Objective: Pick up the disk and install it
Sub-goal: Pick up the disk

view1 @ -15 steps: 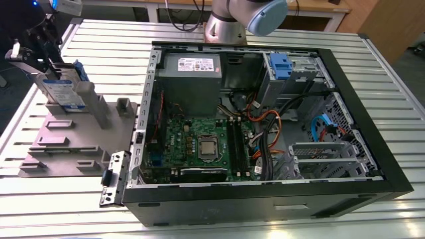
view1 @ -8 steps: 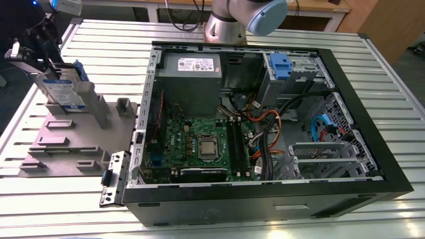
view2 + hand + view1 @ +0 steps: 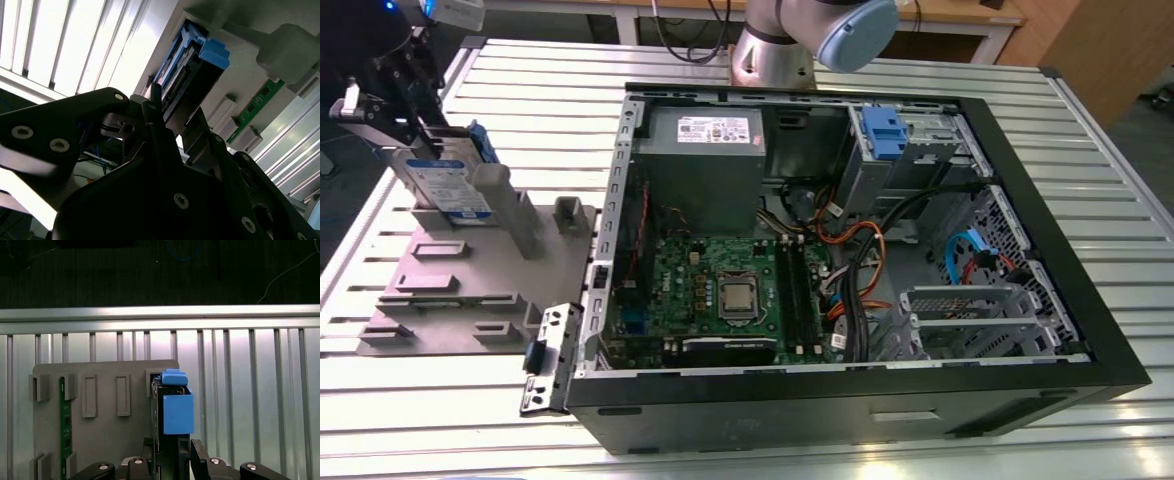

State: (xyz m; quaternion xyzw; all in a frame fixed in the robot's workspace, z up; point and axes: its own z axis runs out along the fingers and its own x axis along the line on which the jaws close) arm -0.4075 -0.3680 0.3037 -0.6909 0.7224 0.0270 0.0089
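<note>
We see the silver disk with blue plastic side rails [image 3: 447, 185] standing on edge in the grey slotted holder plate [image 3: 454, 272] on the ribbed metal worktop [image 3: 454, 410]. The black claw [image 3: 170, 444] sits around it; we can't tell if it's clamped.

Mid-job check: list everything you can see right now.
table: one, silver slatted, under everything
computer case: one, black, open, on the table
power supply: one, grey, inside the case
motherboard: one, green, case floor
bracket: one, blue, case drive bay
fixture plate: one, grey, beside the case, exterior view's left
disk: one, silver, blue rails, upright on the fixture plate
circuit strip: one, green, fixture plate slot
arm: one, grey, beyond the case
end effector: one, black, at the disk
</note>
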